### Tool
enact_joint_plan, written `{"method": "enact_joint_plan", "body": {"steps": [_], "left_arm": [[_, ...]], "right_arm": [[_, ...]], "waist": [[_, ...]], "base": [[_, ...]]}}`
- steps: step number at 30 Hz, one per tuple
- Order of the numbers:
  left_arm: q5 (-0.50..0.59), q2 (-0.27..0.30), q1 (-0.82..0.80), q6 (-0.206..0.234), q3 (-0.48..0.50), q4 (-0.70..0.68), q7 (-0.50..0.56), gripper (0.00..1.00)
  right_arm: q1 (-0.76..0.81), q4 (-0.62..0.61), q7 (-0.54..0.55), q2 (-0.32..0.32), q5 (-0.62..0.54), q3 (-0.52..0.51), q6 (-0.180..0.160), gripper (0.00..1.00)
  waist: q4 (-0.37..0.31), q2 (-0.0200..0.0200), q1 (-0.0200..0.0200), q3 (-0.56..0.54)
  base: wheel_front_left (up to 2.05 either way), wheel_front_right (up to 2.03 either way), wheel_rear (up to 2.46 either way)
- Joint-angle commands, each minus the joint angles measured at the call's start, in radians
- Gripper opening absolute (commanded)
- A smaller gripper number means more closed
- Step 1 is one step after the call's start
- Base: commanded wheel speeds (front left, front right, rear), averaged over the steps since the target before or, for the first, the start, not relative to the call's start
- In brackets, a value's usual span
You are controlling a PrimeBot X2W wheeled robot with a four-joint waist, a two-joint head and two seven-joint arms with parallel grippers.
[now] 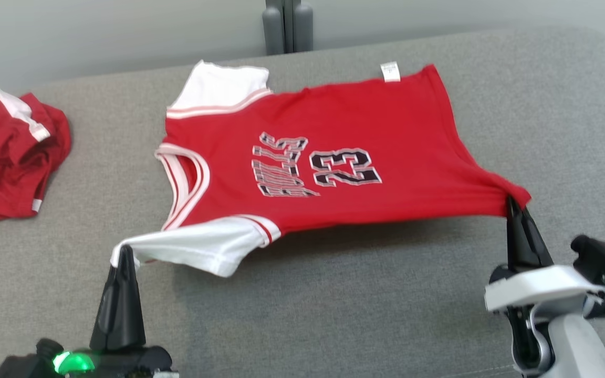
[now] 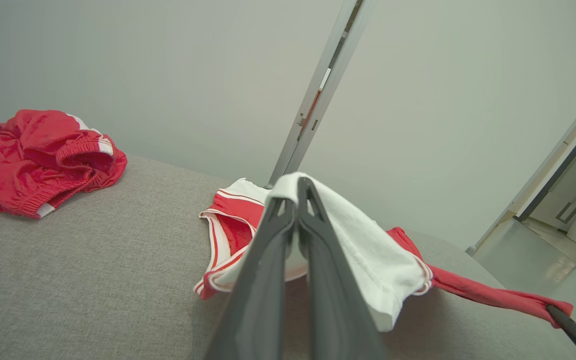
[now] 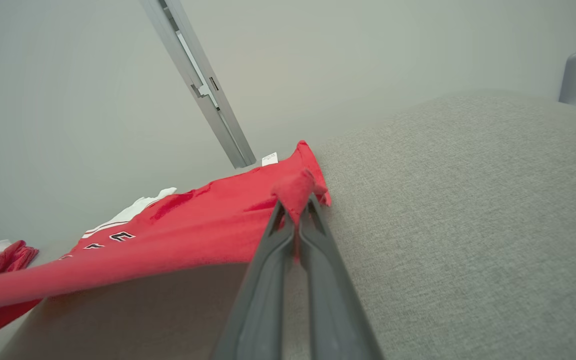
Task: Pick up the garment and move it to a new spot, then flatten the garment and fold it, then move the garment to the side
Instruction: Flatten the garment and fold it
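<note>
**Q:** How are the tools set?

**A:** The left gripper is pinched shut on the white sleeve. The right gripper is pinched shut on a red hem corner.

**Q:** Where is the garment located?

**A:** It is stretched between both grippers, with the near edge lifted and the far edge laid on the grey cushion. Soft red cloth, striped trim and a black "23" are seen. The cushion is coarse-woven. A crumpled red cloth lies well apart.

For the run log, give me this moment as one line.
jersey: stretched between both | left end effector: shut on sleeve | right end effector: shut on hem corner
</note>
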Motion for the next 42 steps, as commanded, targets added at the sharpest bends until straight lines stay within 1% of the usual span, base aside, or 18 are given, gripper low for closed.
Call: {"method": "enact_joint_plan", "body": {"steps": [1, 6, 10, 16, 21, 26, 33, 42], "left_arm": [[0.012, 0.0, 0.035, 0.009, -0.003, -0.016, -0.002, 0.0], [0.004, 0.001, 0.089, 0.021, -0.019, -0.023, 0.021, 0.0], [-0.009, -0.01, 0.078, 0.007, -0.039, 0.022, 0.026, 0.0], [-0.015, -0.022, 0.008, -0.02, -0.057, 0.137, 0.02, 0.0], [-0.005, -0.033, -0.086, -0.042, -0.055, 0.216, 0.012, 0.0], [0.015, -0.035, -0.216, -0.061, -0.052, 0.286, 0.005, 0.0], [0.041, -0.041, -0.428, -0.082, -0.038, 0.425, 0.0, 0.0], [0.077, -0.061, -0.598, -0.105, -0.013, 0.6, -0.005, 0.0]], "right_arm": [[0.041, -0.016, -0.003, -0.004, 0.015, -0.005, -0.001, 0.0], [0.114, -0.022, -0.002, -0.004, 0.032, 0.008, -0.001, 0.0], [0.106, 0.029, 0.001, -0.004, 0.047, 0.024, -0.001, 0.0], [0.044, 0.133, -0.001, -0.004, 0.061, 0.042, -0.001, 0.0], [-0.012, 0.188, -0.003, -0.004, 0.065, 0.038, -0.001, 0.0], [-0.06, 0.178, -0.003, -0.004, 0.073, 0.033, -0.001, 0.0], [-0.143, 0.16, -0.003, -0.004, 0.082, 0.007, -0.001, 0.0], [-0.246, 0.214, -0.003, -0.004, 0.047, -0.017, -0.001, 0.0]], "waist": [[0.004, 0.0, 0.0001, -0.063], [0.002, 0.0, 0.0001, -0.062], [0.0, 0.0, 0.0001, -0.042], [0.007, 0.0, 0.0001, 0.001], [0.019, 0.0, 0.0001, 0.035], [0.022, 0.0, 0.0001, 0.07], [0.01, 0.0, 0.0001, 0.139], [0.001, 0.0, 0.0001, 0.207]], "base": [[0.0, 0.0, 0.0], [0.0, 0.0, 0.0], [0.0, 0.0, 0.0], [0.0, 0.0, 0.0], [0.0, 0.0, 0.0], [0.0, 0.0, 0.0], [0.0, 0.0, 0.0], [0.0, 0.0, 0.0]]}}
